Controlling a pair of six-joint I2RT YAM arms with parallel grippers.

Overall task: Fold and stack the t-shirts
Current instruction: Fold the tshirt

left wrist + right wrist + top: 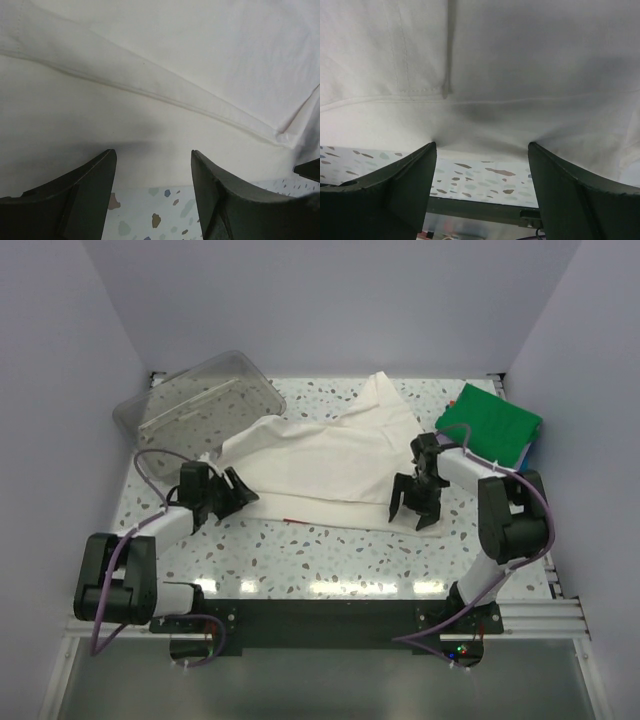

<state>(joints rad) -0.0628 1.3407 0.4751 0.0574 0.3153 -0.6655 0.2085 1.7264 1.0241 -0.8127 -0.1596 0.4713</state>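
Note:
The cream-white t-shirt (330,455) lies spread out and rumpled in the middle of the table, with one part reaching toward the back. A thin red mark (298,521) shows at its near edge. My left gripper (238,495) is open at the shirt's left edge. In the left wrist view the jaws (152,155) stand wide apart over the hem (165,95), holding nothing. My right gripper (414,510) is open at the shirt's near right corner. In the right wrist view its fingertips (432,146) touch the cloth's edge (480,75). A folded green t-shirt (490,423) tops a stack at the back right.
A clear plastic tub (200,400) lies tilted at the back left, beside the shirt's left part. A blue edge (531,453) shows under the green shirt. White walls enclose the speckled table (300,555). A black rail runs along the near edge.

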